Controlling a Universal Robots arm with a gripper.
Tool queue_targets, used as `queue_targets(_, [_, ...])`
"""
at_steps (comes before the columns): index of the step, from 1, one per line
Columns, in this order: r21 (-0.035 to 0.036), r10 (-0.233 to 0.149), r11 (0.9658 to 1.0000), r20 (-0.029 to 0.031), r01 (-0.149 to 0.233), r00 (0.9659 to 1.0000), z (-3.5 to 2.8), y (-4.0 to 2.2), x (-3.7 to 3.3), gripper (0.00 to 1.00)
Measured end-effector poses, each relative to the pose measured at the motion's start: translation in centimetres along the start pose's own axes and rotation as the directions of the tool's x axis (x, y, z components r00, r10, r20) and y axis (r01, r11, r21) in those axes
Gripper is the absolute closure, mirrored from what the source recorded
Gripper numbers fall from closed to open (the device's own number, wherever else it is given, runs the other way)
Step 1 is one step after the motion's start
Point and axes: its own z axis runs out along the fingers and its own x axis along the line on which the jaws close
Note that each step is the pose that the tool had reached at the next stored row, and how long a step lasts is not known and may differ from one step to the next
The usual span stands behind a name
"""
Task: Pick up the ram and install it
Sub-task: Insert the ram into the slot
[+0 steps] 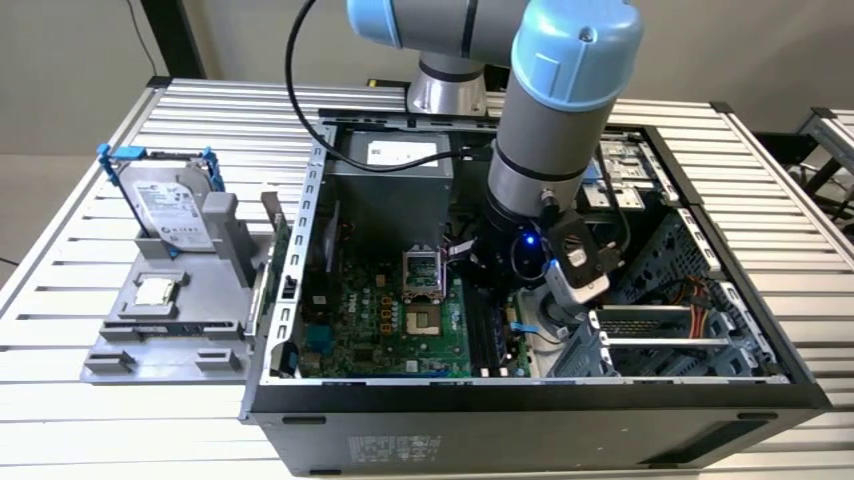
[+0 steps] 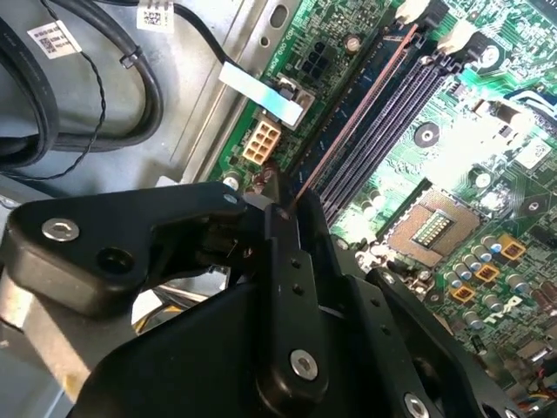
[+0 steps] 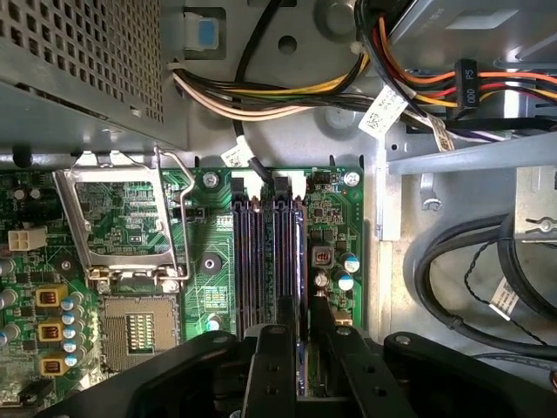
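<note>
The ram (image 2: 348,122) shows edge-on as a thin stick running along the outermost black slot of the green motherboard (image 1: 387,320). In the first wrist view the ram (image 3: 301,261) lies in line with that slot, beside the other black slots (image 3: 257,261). My gripper (image 3: 300,348) is shut on the ram's near end, one black finger on each side. Seen in the second wrist view, the gripper (image 2: 283,213) sits low over the board. From the exterior view, the gripper (image 1: 514,300) reaches down inside the open computer case. Whether the stick is fully seated is not visible.
An open processor socket (image 3: 139,326) lies beside the slots. Black cables (image 3: 470,279) and a metal case wall (image 3: 383,200) run close by on the other side. Outside the case, a grey fixture (image 1: 174,330) holds a silver hard drive (image 1: 167,205) and a small processor chip (image 1: 156,292).
</note>
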Motion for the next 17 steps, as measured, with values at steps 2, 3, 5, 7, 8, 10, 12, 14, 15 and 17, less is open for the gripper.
queue_targets(2, [0.0007,0.0,1.0,-0.0002,0.0,1.0,-0.34,-0.01,0.0,0.0])
queue_targets(3, [0.0006,0.002,1.0,-0.0002,-0.002,1.0,-0.78,0.0,-0.01,0.0])
queue_targets(5, [0.0006,0.003,1.0,-0.0002,-0.003,1.0,-1.7,0.0,-0.04,0.0])
queue_targets(7, [0.0006,0.004,1.0,-0.0002,-0.004,1.0,-2.57,0.01,-0.06,0.0])
queue_targets(8, [0.0007,0.004,1.0,-0.0002,-0.004,1.0,-2.94,0.01,-0.07,0.0])
queue_targets(10, [0.0006,0.004,1.0,-0.0002,-0.004,1.0,-3.28,0.02,-0.08,0.0])
queue_targets(12, [0.0003,0.004,1.0,-0.0001,-0.004,1.0,-3.27,0.02,-0.08,0.0])
queue_targets(14, [0.0003,0.004,1.0,-0.0001,-0.004,1.0,-3.27,0.02,-0.08,1.0])
queue_targets(15, [0.0004,0.004,1.0,-0.0001,-0.004,1.0,-3.27,0.02,-0.08,1.0])
queue_targets(17, [0.0005,0.004,1.0,-0.0001,-0.004,1.0,-3.28,0.01,-0.07,1.0])
